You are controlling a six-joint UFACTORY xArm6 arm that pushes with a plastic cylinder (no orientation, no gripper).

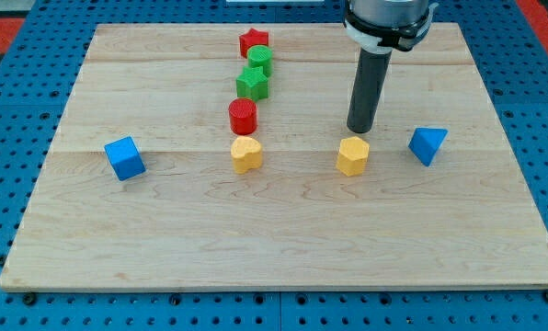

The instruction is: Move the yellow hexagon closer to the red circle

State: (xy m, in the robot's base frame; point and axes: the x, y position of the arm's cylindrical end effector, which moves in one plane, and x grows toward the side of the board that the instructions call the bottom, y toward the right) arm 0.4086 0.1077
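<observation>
My tip (359, 129) touches down just above the yellow hexagon (353, 156), which sits upright, no long axis apparent, well right of the red circle (243, 117). No pincer exists.

No text, label, brand, number or sign can be read anywhere in the camera view. The pale wooden board (283, 239) shows only plain grain from edge to edge, the small coloured blocks on it have bare faces, and the blue perforated surface (17, 83) around the board's corners carries only rows of holes.
</observation>
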